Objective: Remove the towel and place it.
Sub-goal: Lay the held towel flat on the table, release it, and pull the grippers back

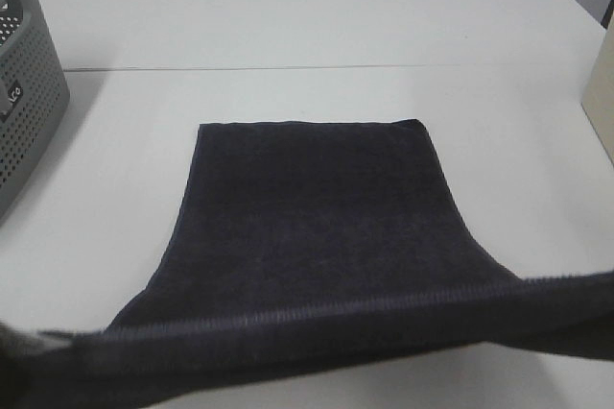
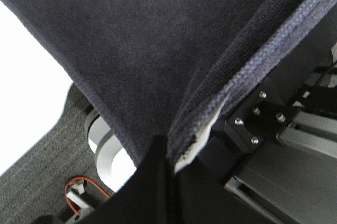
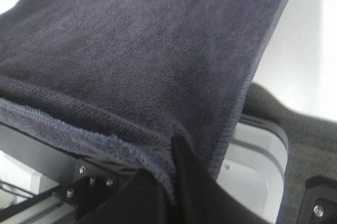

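**Mid-placing:** left gripper (image 2: 167, 153) and right gripper (image 3: 176, 153) hold the dark navy towel (image 1: 317, 217) by its near hem above the white counter (image 1: 317, 25); placing not yet done.

Towel sits right of the grey perforated basket (image 1: 29, 92), apart from it. Its far part lies flat on the counter and its near hem is raised and stretched between the arms. Each gripper is clenched on one hem corner, with cloth pinched in both wrist views. Next move, as I judge it: lay the raised near hem down, then open both grippers to leave the towel on the counter. Basket inside mostly unseen, so contents can't be told; no towel in it.
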